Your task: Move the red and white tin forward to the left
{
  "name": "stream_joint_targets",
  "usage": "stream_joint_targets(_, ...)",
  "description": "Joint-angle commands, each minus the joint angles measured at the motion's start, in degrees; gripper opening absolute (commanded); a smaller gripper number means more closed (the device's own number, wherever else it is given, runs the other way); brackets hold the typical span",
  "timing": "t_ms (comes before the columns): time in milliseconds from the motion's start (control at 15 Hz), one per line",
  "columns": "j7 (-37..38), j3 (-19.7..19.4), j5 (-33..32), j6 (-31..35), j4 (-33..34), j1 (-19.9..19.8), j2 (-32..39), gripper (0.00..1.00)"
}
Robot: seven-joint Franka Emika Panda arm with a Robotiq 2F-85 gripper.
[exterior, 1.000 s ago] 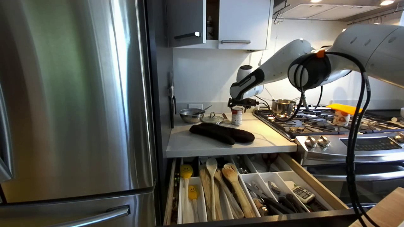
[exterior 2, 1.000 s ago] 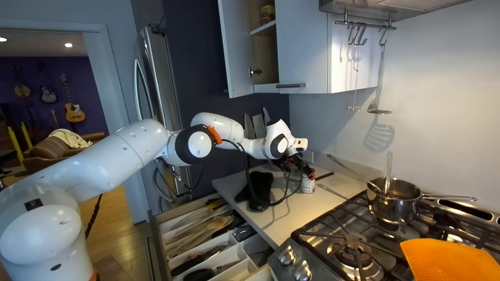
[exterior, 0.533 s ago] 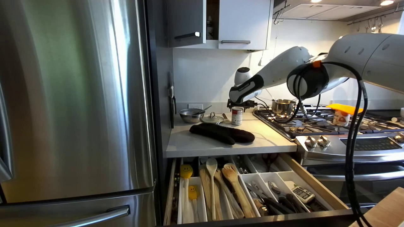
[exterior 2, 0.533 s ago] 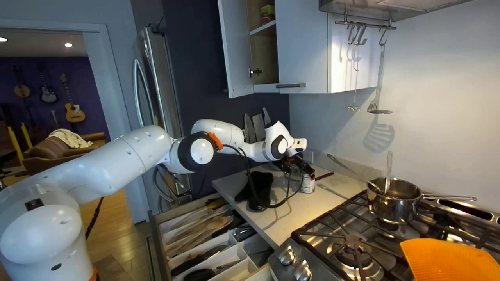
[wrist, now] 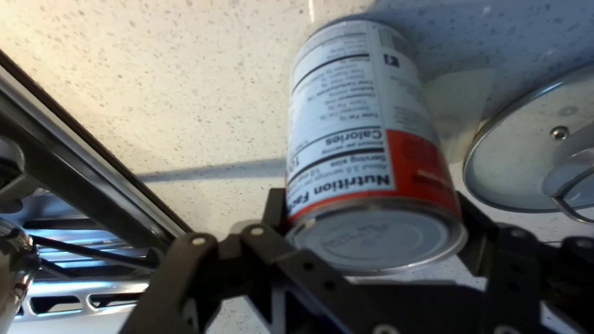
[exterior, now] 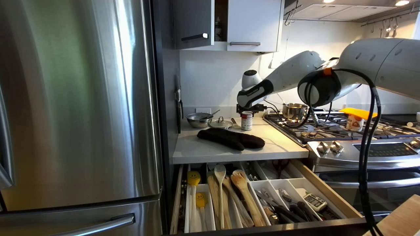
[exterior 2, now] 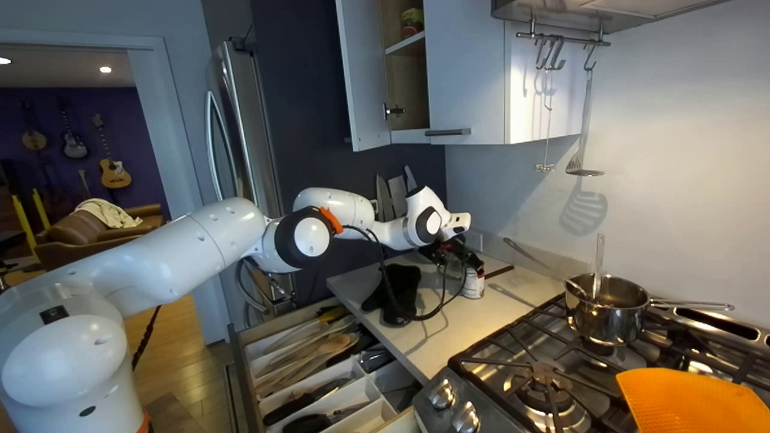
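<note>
The red and white tin [wrist: 343, 116] stands upright on the pale speckled counter [wrist: 209, 93], seen from above in the wrist view. My gripper [wrist: 373, 211] has closed around its top rim end, one dark finger [wrist: 276, 206] against each side, so it is shut on the tin. In both exterior views the tin [exterior: 246, 122] appears just below the hand, its upper edge partly covered by the gripper [exterior 2: 464, 258]. The tin's base looks to be resting on the counter.
Dark oven mitts [exterior: 229, 138] lie in front of the tin. A glass lid [exterior: 220, 123] and a metal bowl [exterior: 198, 120] are beside it, toward the fridge [exterior: 82, 98]. On the opposite side is the gas stove [exterior 2: 541, 385] with a steel pot [exterior 2: 607, 316]. An open utensil drawer [exterior: 334, 183] juts out below.
The arm has lowered a little, and the gripper has closed around the tin's top. The tin has shifted very slightly, staying upright on the counter.
</note>
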Motion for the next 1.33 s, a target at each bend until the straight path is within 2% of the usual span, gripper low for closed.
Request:
stream_joint_targets(0,-2.1,1.2,0.5,-5.1,1.9,-0.3,0.0,0.58)
stream_joint_targets(267,-5.2,3.4,1.7,-6.3,0.1,-1.0,-2.8,0.58)
stream_joint_targets(667,-11.8,8.7,4.3,-1.7,-5.4,-3.0,-7.8,0.58)
stream_joint_targets(933,-22.1,13.3,5.0,6.8,-14.3,-3.9,-14.5,0.58)
stream_joint_targets(1133,-33.6,19.4,5.0,13.9,-21.6,-5.9,-19.1,0.58)
stream_joint_targets(1267,-40.9,23.3,5.0,15.6,-26.4,-7.7,-22.1,0.58)
